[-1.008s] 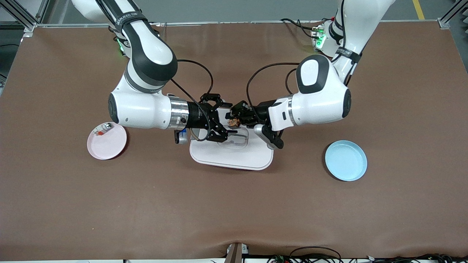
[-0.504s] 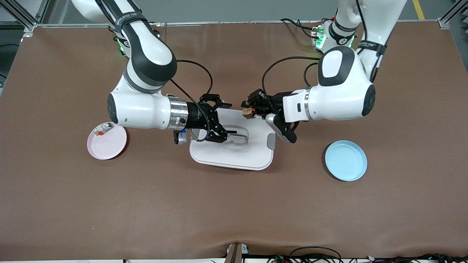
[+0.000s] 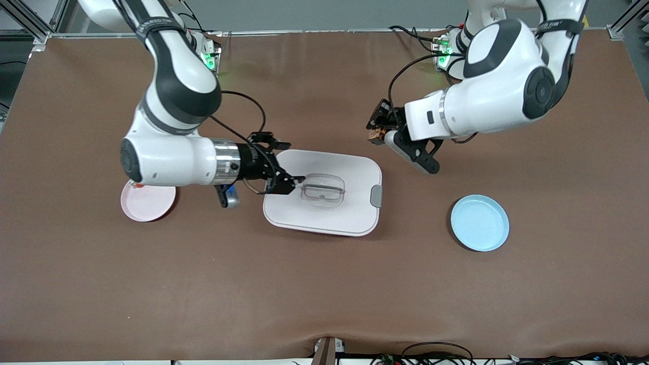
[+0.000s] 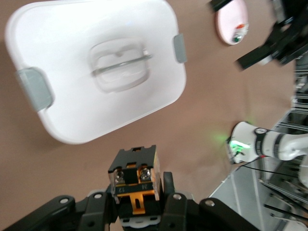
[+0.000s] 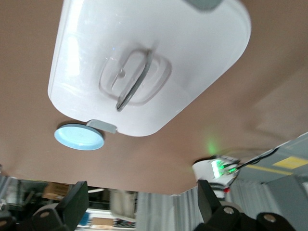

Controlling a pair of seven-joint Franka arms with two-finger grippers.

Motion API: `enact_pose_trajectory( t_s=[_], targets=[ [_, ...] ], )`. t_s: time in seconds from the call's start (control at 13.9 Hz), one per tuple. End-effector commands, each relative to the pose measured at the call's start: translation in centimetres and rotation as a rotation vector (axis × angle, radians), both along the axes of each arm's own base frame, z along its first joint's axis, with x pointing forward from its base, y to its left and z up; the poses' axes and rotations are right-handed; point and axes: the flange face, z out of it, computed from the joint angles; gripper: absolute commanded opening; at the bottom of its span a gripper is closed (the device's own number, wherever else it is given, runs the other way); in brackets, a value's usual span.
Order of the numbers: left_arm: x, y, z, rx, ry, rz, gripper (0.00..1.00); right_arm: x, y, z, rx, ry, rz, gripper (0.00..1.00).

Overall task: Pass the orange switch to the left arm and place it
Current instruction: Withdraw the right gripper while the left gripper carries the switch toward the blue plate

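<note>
The small black blocky switch with an orange and white part (image 4: 134,185) was pinched between the jaws of the left arm's black two-finger gripper (image 3: 375,130). In the left wrist view, two silver screws could be seen on its top face, with the orange tab below them. The left gripper was held in the air over bare brown table (image 3: 324,284), above the ground just beside the large white rounded-rectangular plastic box (image 3: 324,213), toward the left arm's end of the table. The switch was not above the box lid.

The right arm's black gripper (image 3: 290,183) was found high up near the edge of the box lid, at the side toward the right arm's end. Its jaws were spread wide and nothing was held between them. In the right wrist view, the two black fingers (image 5: 72,204) were seen well apart, with the recessed handle (image 5: 134,79) of the lid between them in the picture.

A round pink plate (image 3: 148,204) was lying toward the right arm's end, partly hidden under the right arm. A round pale blue plate (image 3: 479,223) was lying toward the left arm's end, well apart from the box.
</note>
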Motion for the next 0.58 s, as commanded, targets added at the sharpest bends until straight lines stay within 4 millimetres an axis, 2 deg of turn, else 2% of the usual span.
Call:
enact_pose_trajectory(
  t_s=[0.0, 0.14, 0.22, 0.5],
  targets=[
    [-1.3, 1.3, 2.2, 0.098, -0.004, 0.052, 0.00, 0.6, -4.4, 0.3, -0.020, -0.055, 0.155, 1.00],
    [-1.5, 1.5, 2.9, 0.174, -0.017, 0.085, 0.00, 0.9, -7.6, 0.8, -0.036, -0.087, 0.276, 1.00],
    [-1.5, 1.8, 4.0, 0.213, -0.034, 0.101, 0.00, 1.0, -9.2, 0.8, -0.039, -0.091, 0.326, 1.00],
    [-1.3, 2.8, 5.8, 0.342, -0.017, 0.240, 0.00, 0.9, -16.8, -0.5, -0.067, -0.146, 0.615, 1.00]
  ],
)
